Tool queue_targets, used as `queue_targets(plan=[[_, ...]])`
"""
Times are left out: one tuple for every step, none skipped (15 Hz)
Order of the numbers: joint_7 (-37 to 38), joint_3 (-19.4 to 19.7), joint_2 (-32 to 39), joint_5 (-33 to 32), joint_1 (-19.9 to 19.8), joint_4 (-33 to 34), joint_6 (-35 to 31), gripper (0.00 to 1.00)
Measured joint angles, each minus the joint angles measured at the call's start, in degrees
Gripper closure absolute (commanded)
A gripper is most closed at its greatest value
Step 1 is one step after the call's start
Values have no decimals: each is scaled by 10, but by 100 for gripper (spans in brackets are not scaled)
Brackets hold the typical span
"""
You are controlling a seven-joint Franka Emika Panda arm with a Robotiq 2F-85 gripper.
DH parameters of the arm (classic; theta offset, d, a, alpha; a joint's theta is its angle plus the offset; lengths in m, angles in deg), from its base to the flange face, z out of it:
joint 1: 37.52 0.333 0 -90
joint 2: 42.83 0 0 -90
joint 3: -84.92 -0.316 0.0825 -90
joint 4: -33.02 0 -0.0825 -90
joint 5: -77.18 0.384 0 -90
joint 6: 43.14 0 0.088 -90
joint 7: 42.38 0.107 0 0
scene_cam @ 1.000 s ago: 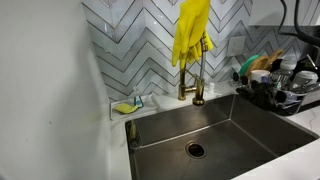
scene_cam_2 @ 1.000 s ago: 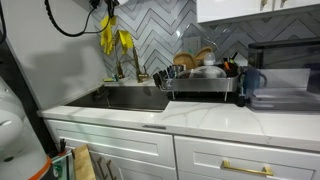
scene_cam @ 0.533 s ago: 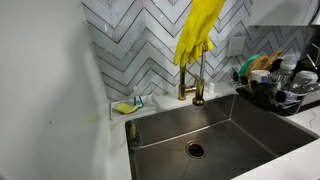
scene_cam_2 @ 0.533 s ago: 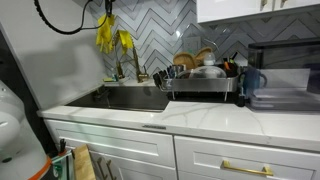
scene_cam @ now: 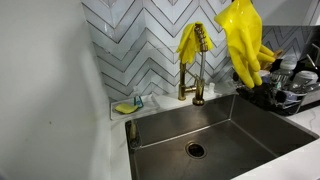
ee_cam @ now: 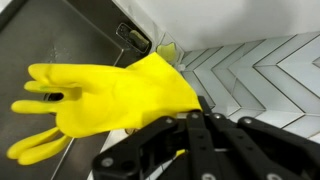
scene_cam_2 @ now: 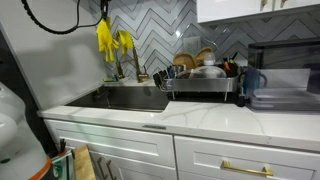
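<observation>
Yellow rubber glove [scene_cam: 240,45] hangs in the air above the wide stainless-steel sink basin [scene_cam: 245,128], its cuff pinched tight between the fingers of the black robot gripper [ee_cam: 196,112]. Just beside it, a second yellow glove [scene_cam: 190,42] lies draped over the tall brass faucet [scene_cam: 200,85].

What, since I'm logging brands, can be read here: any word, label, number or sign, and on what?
No text can be read. The yellow glove in the gripper shows no print; the things in the dish rack are too small and blurred to tell.
</observation>
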Motion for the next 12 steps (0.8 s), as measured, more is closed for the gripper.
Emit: queue_targets(plan=[[2, 0, -4, -17, -5, -3, 0, 99], [5, 0, -8, -40, -12, -7, 0, 99], [9, 1, -11, -66, -21, -12, 0, 99], [13, 2, -14, -89, -30, -18, -1, 99], [16, 3, -15, -107, -37, -25, -3, 99], [17, 6, -16, -121, -44, -32, -5, 98], [17, 10, -16, -127, -49, -40, -11, 98], [17, 13, -15, -129, -52, -46, -14, 98], [17, 16, -15, -129, -53, -50, -16, 98], [17, 16, -15, -130, -54, -52, -16, 98], [17, 16, -15, -130, -54, -52, -16, 99], [17, 16, -15, -130, -54, -52, -16, 99]])
